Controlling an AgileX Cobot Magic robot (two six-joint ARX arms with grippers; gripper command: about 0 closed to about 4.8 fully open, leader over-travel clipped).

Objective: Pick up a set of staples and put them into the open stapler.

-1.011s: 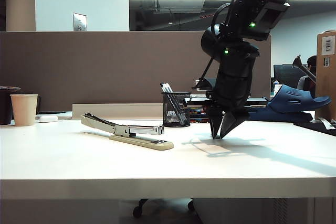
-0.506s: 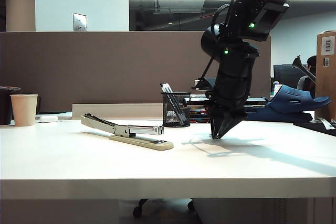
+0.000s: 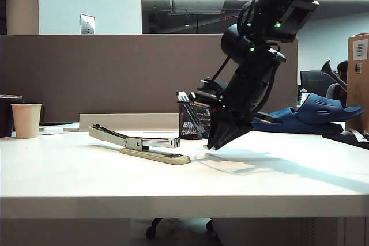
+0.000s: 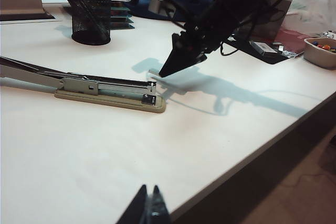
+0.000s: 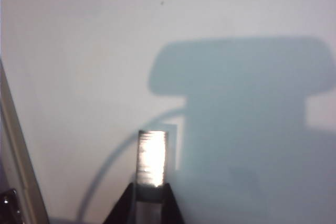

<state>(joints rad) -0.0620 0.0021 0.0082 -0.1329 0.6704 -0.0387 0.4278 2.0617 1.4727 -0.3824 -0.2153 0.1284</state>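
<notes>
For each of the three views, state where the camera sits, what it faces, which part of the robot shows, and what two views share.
Exterior: table height, facing the stapler; right gripper shows.
Left wrist: low over the table's near edge; left gripper tips show.
Right wrist: looks down at the table; fingertips pinch the set of staples.
Shared: exterior and left wrist both show the stapler and pen cup.

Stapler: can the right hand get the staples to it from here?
Probably yes. The right hand, shut on the staples, hangs above bare table beside the stapler, whose magazine lies open; nothing stands between. The left hand sits clear.
</notes>
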